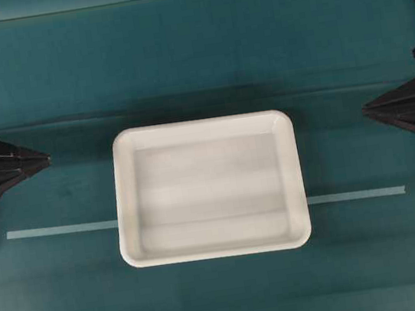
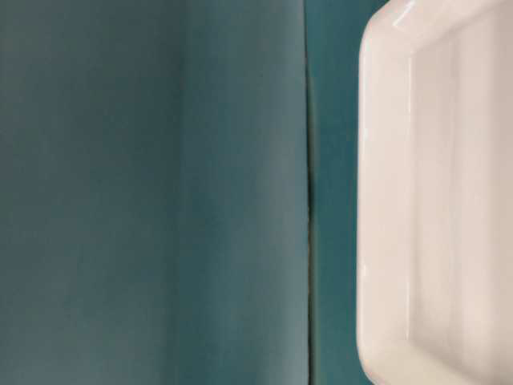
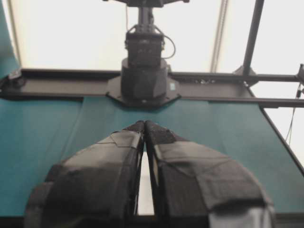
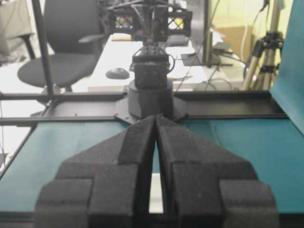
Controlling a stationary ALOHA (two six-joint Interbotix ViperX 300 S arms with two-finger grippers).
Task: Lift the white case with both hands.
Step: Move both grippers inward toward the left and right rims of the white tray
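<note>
The white case [image 1: 209, 189] lies flat and empty in the middle of the teal table. Its corner and side also show in the table-level view [image 2: 437, 200]. My left gripper [image 1: 44, 158] is shut and empty at the left edge, well apart from the case. My right gripper [image 1: 366, 110] is shut and empty at the right edge, also well apart from it. In the left wrist view the gripper [image 3: 145, 124] has its tips touching, and a white sliver of the case [image 3: 145, 190] shows through the slit. The right wrist view shows the gripper [image 4: 156, 118] the same way, with the case [image 4: 156, 197] seen through the slit.
A thin pale tape line [image 1: 59, 230] runs across the table under the case. A cloth seam [image 2: 308, 200] runs beside the case. The opposite arm's base [image 3: 144, 71] stands at the far end in the left wrist view. Beyond the table are a chair [image 4: 61, 52] and a desk [image 4: 118, 66].
</note>
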